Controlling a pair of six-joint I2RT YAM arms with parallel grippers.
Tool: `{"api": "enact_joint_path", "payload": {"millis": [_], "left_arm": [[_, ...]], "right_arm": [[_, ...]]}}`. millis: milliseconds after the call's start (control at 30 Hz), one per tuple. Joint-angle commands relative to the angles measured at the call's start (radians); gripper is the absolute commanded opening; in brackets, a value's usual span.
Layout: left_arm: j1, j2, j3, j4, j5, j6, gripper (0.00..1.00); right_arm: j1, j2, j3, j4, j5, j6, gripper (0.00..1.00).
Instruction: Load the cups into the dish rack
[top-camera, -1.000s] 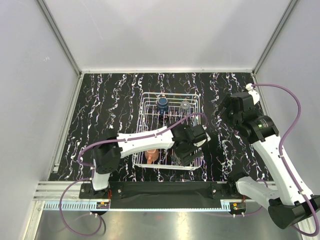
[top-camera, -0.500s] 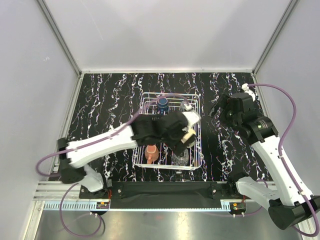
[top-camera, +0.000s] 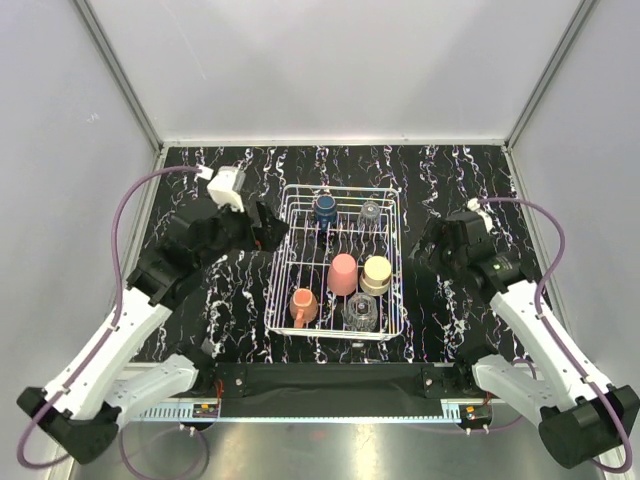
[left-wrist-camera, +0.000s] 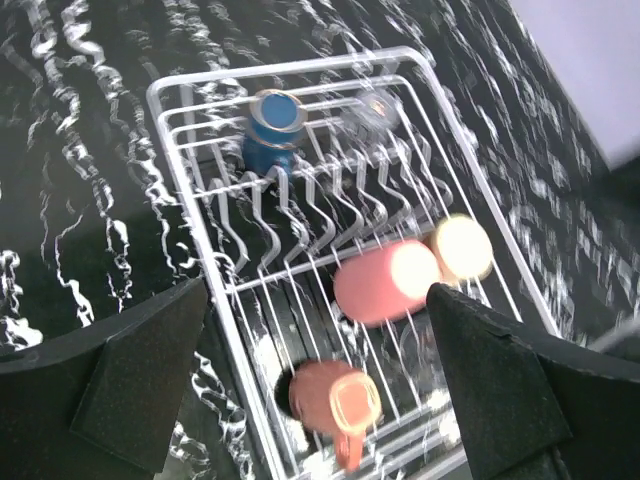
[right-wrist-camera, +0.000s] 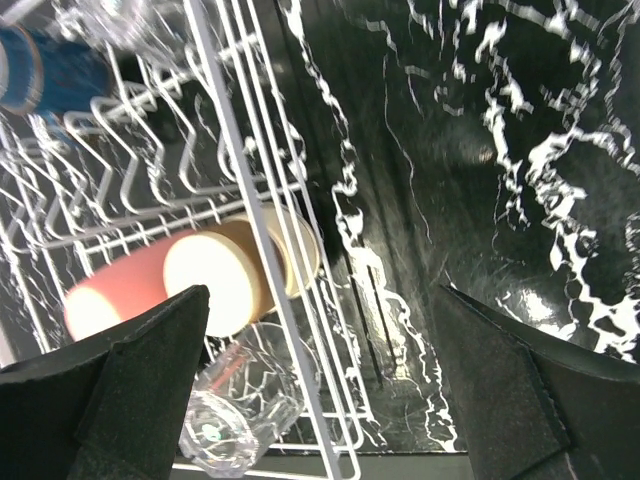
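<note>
The white wire dish rack (top-camera: 276, 262) stands mid-table. In it are a dark blue cup (top-camera: 325, 208), a clear glass (top-camera: 370, 212), a pink tumbler (top-camera: 343, 273), a cream cup (top-camera: 376, 274), an orange mug (top-camera: 303, 305) and a second clear glass (top-camera: 360, 311). My left gripper (top-camera: 272, 227) hangs open just left of the rack, holding nothing. My right gripper (top-camera: 428, 240) hangs open just right of it. The left wrist view shows the rack (left-wrist-camera: 170, 130), blue cup (left-wrist-camera: 272, 125), pink tumbler (left-wrist-camera: 385, 282) and orange mug (left-wrist-camera: 335, 405). The right wrist view shows the cream cup (right-wrist-camera: 295, 245) and a glass (right-wrist-camera: 240, 410).
The black marbled tabletop (top-camera: 200, 200) lies bare on both sides of the rack. Grey walls close in the back and sides. A metal rail (top-camera: 320, 410) with the arm bases runs along the near edge. Purple cables (top-camera: 125, 215) loop off each arm.
My left arm has swung off the rack's near right part to its left side, uncovering the pink and cream cups. My right gripper has drifted slightly toward the near edge. Both jaws have widened.
</note>
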Motion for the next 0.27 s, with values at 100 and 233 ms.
{"api": "enact_joint_path", "payload": {"millis": [100, 233], "left_arm": [[0.287, -0.095, -0.189, 0.315, 0.396, -0.224, 0.99], [0.321, -0.202, -0.286, 0.42, 0.451, -0.263, 0.99]], "right_arm": [[-0.001, -0.074, -0.098, 0.138, -0.091, 0.022, 1.0], [0.001, -0.108, -0.141, 0.188, -0.132, -0.022, 1.0]]}}
